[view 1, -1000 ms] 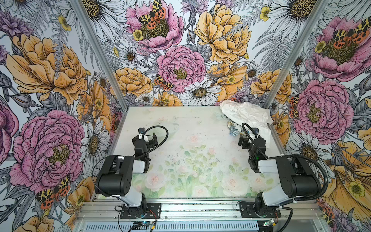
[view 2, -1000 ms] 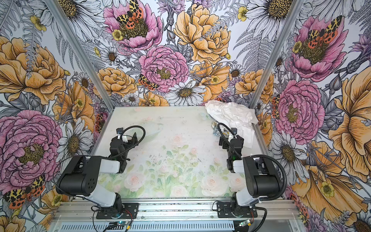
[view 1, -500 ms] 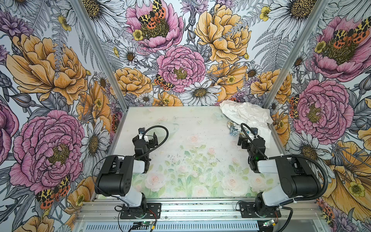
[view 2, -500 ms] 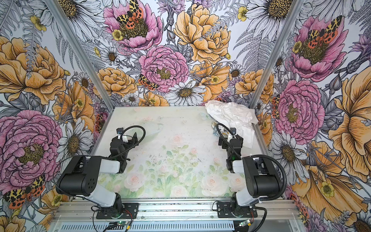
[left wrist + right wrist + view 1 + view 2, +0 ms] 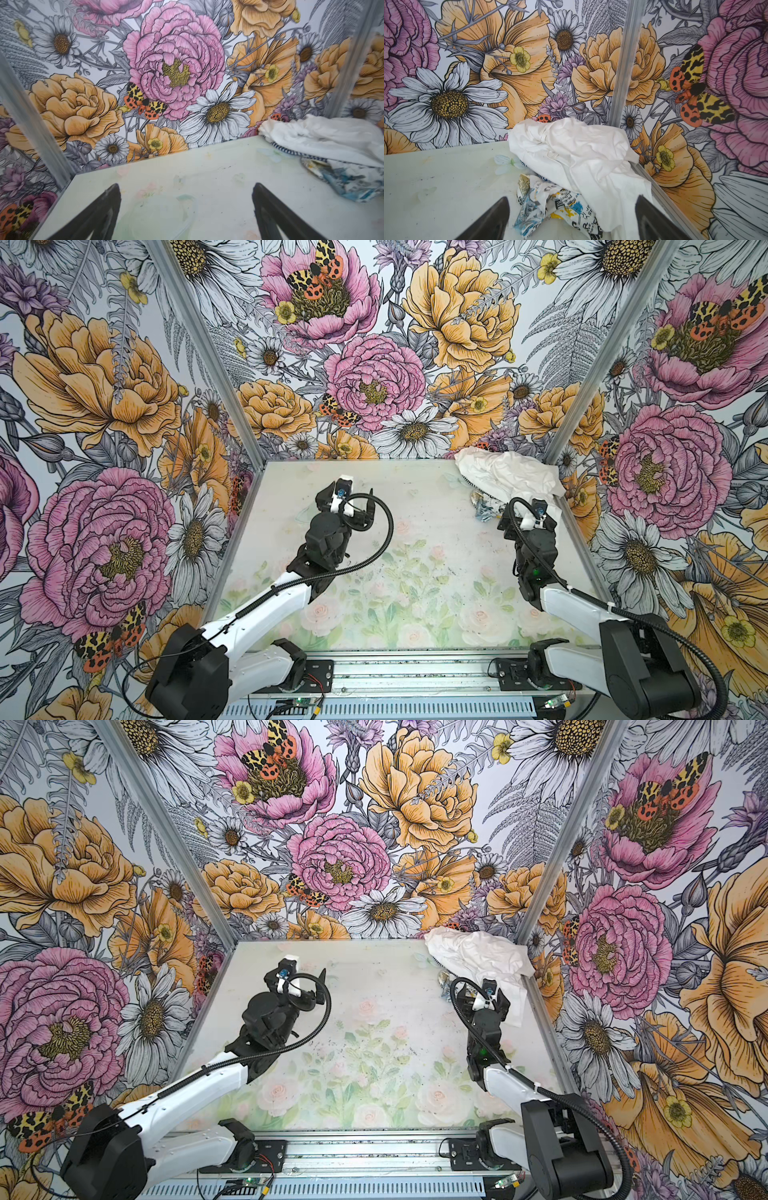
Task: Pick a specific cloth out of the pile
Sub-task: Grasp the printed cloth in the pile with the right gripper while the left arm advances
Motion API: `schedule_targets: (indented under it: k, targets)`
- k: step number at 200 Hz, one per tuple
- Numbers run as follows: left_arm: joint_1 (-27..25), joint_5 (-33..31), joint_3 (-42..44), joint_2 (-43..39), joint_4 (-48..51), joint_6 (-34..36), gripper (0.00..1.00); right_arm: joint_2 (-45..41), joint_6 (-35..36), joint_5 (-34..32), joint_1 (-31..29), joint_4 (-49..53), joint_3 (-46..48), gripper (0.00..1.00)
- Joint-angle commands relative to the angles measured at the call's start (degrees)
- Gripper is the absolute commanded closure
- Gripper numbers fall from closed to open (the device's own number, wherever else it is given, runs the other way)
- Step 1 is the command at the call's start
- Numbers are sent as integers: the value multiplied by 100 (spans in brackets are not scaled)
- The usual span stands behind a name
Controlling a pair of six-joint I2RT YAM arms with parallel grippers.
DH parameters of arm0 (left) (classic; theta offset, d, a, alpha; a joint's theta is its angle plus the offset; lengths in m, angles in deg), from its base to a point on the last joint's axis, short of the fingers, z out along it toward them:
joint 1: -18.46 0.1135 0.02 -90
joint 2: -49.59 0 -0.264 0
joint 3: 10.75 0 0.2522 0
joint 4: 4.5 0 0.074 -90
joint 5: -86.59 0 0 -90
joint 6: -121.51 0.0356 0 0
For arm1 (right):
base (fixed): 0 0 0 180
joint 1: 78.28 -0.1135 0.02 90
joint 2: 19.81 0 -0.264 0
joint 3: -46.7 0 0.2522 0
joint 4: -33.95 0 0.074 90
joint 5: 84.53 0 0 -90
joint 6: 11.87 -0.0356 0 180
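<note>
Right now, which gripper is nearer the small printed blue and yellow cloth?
Right. The right gripper is just short of the printed cloth, open and facing it. The left gripper is well off to its left, across the table.

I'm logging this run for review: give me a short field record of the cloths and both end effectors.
target: printed cloth, at pile near edge, partly under white cloth
striped cloth: only an edge shows beneath the white cloth
pile location: table far right corner
right end effector: open, facing printed cloth, nothing gripped
left end effector: open, empty, over bare table
</note>
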Motion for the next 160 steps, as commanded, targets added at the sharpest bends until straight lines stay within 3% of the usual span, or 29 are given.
schedule_targets:
  k: [1,20,36,60,77,98,128,160]
  targets:
    - [-439,1245,-1145,250,2791,-348,1,25,-510,-71,-15,1272,-494,6]
    - [-1056,1428,-2373,613,4439,187,1,206,-688,231,11,2053,-1056,6]
    - [-1433,1421,-2853,798,5132,872,1,513,-948,950,117,2558,-1496,6]
    - [-1561,1456,-2652,755,5051,1795,1,1337,-956,1560,123,3372,-2269,7]
    - [-1516,1401,-2025,657,4134,2066,1,2000,-994,1460,138,4107,-2961,9]
    - [-1342,1705,-1240,603,2724,1712,1,2678,-1138,1215,153,5020,-3839,11]
    - [-1271,1933,-1529,613,2861,1155,1,3469,-1499,1309,209,5676,-4641,18]
    - [-735,2333,-1543,506,2635,334,1,3803,-1709,1191,216,6126,-5039,24]
